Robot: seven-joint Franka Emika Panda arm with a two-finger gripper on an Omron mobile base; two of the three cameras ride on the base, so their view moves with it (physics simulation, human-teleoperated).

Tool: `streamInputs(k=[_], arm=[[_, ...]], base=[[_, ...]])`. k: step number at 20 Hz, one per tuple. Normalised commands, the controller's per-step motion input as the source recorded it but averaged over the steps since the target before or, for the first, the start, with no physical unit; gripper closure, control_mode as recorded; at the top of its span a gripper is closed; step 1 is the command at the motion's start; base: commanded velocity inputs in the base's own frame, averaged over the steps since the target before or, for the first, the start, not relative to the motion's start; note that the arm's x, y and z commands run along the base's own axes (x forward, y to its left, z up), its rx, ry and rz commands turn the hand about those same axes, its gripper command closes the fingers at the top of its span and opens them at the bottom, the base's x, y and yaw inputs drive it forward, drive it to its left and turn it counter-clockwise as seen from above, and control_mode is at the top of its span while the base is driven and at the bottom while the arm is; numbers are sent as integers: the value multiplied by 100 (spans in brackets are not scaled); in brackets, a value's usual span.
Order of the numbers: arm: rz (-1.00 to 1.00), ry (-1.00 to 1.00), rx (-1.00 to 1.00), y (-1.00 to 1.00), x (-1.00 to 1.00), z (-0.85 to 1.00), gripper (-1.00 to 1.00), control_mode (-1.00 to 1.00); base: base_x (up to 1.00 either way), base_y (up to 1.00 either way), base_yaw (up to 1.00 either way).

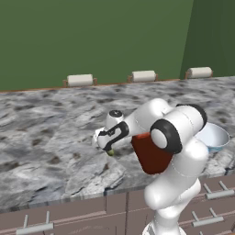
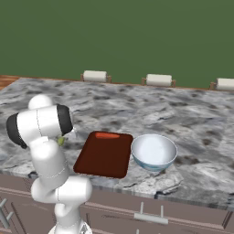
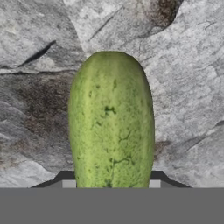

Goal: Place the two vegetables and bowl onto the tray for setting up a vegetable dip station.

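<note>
We've got the gripper (image 1: 109, 149) clamped on the cucumber (image 3: 111, 122), down at the counter (image 1: 50, 133); in the hand view it sits lengthwise between the jaws. Judgement: lift straight up before swinging, keep the squeeze steady so it doesn't roll out. To the hand's right lies the tray (image 2: 104, 155), near, with the red vegetable (image 2: 107, 135) already on its far edge, so we'd set down short of that. Bowl (image 2: 154, 151) sits just beyond the tray, off it. Path looks unobstructed.
</note>
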Motion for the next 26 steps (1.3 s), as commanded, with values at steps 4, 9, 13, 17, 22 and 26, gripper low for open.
streamInputs(k=[4, 9, 13, 17, 22, 26], arm=[[-14, 0, 0, -4, -6, 28, 100, -100], [-24, 0, 0, -12, -1, 36, 100, -100], [-31, 0, 1, -27, 0, 38, 100, -100], [-38, 0, 1, -31, 0, 36, 100, -100], [-42, 3, 0, -23, 0, 36, 100, -100], [-45, 8, 1, -24, 0, 42, 100, -100]], base=[[0, 0, 0], [0, 0, 0], [0, 0, 0], [0, 0, 0], [0, 0, 0], [0, 0, 0]])
